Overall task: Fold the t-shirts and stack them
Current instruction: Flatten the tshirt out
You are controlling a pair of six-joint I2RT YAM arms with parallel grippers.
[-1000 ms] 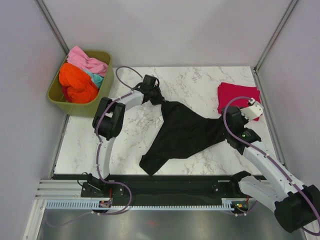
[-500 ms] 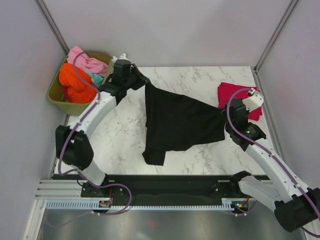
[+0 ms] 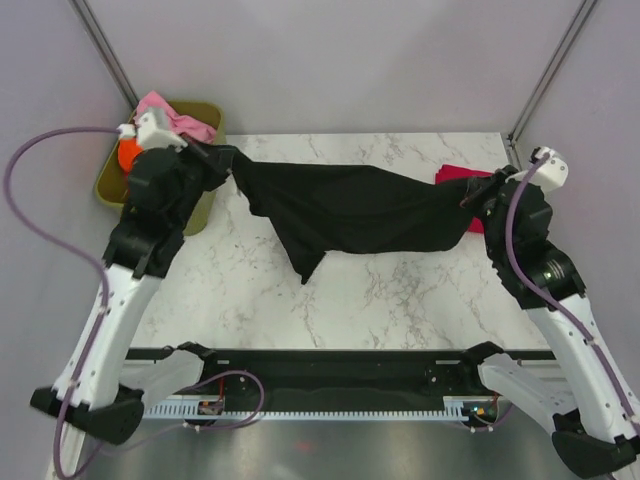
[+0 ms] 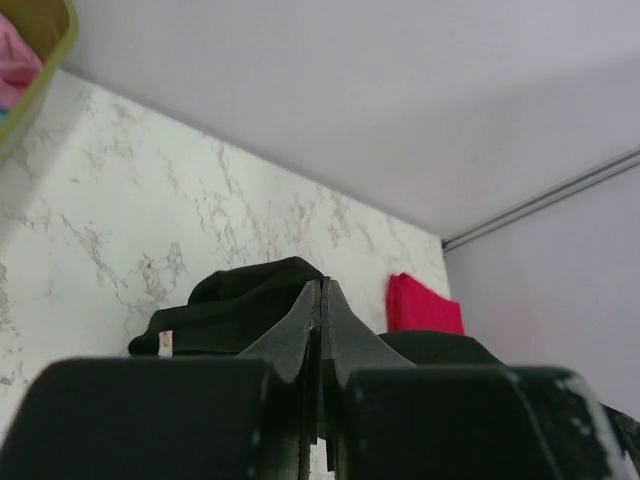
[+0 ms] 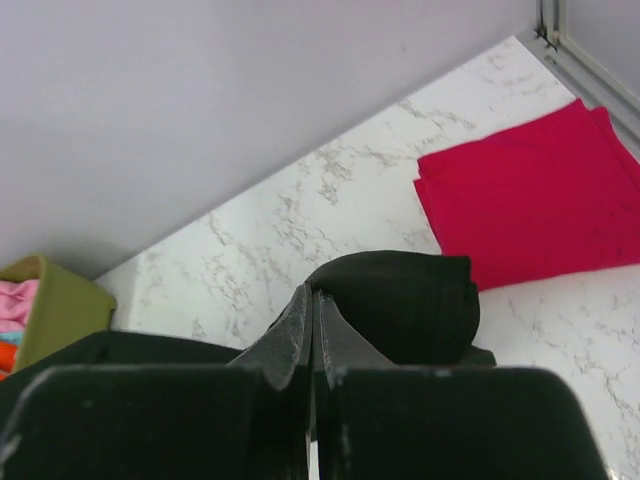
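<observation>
A black t-shirt (image 3: 350,210) hangs stretched in the air between my two grippers, above the far half of the marble table (image 3: 400,290). My left gripper (image 3: 228,160) is shut on its left end near the tub. My right gripper (image 3: 478,195) is shut on its right end. In the left wrist view the closed fingertips (image 4: 322,292) pinch black cloth (image 4: 235,305) with a small label. In the right wrist view the closed gripper (image 5: 312,298) pinches a black bunch (image 5: 405,300). A folded crimson t-shirt (image 5: 530,195) lies at the far right, also in the top view (image 3: 455,176).
An olive-green tub (image 3: 205,215) at the far left holds pink (image 3: 165,108) and orange (image 3: 125,153) shirts, mostly hidden behind my left arm. Grey walls and metal posts enclose the table on three sides. A black rail (image 3: 330,370) runs along the near edge.
Both arms have risen and spread apart, the left toward the tub and the right toward the red shirt. The black shirt has lifted off the table and stretched wide.
</observation>
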